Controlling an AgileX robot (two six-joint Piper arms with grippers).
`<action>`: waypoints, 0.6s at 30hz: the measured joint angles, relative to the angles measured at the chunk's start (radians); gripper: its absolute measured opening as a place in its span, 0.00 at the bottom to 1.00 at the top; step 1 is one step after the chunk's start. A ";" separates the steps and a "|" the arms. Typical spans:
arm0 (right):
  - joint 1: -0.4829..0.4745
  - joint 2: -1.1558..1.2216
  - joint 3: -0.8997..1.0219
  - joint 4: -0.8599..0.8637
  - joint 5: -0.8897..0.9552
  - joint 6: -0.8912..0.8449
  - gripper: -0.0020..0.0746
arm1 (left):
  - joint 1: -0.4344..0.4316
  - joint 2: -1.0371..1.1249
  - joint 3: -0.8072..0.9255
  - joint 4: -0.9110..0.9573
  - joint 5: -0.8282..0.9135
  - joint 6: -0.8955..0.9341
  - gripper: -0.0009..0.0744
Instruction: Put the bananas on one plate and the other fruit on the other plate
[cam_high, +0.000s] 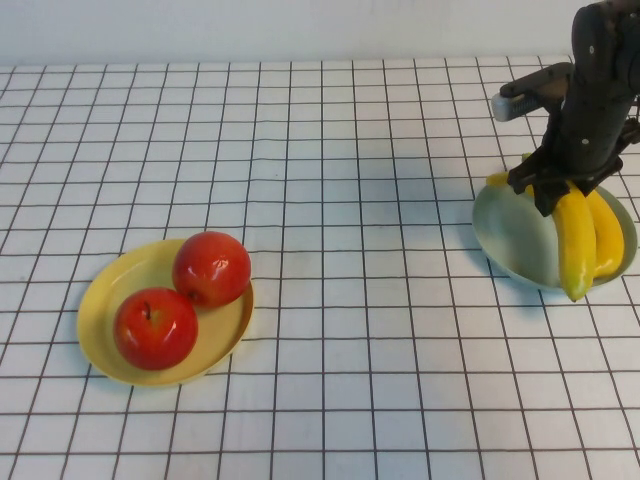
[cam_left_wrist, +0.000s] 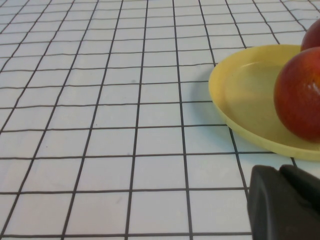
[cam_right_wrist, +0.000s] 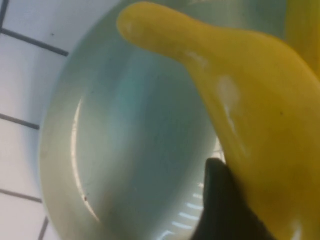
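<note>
A white tabletop ruled with a black grid (cam_high: 330, 200) fills the scene, with a plain pale wall behind it. The main risk sits at the blue-green plate (cam_high: 515, 240) on the robot's right: the right gripper (cam_high: 555, 190) hangs right over it with its jaws part-spread around the upper end of the nearer banana (cam_high: 574, 245), and that banana's lower tip juts past the plate's front rim. If the fingers drag on the fruit as they leave, it could tip or slide off onto the table, and perhaps nudge the second banana (cam_high: 606, 235) lying just beside it. Whether the jaws actually press the banana or merely straddle it cannot be told for sure, though the right wrist view shows a dark finger (cam_right_wrist: 225, 205) against its skin. On the robot's left, the yellow plate (cam_high: 105, 300) holds both red apples (cam_high: 155, 328), touching or nearly so, one showing its stem. The left gripper (cam_left_wrist: 282, 205) is parked low near that plate, jaws pressed together and holding nothing. Judged from this, the sorting looks all but done.
</note>
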 joint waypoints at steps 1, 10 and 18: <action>0.000 0.002 0.000 -0.005 0.000 0.000 0.45 | 0.000 0.000 0.000 0.000 0.000 0.000 0.01; 0.000 0.004 0.000 -0.112 -0.002 -0.002 0.58 | 0.000 0.000 0.000 0.000 0.000 0.000 0.01; 0.000 -0.063 0.000 -0.039 -0.002 0.090 0.41 | 0.000 0.000 0.000 0.000 0.000 0.000 0.01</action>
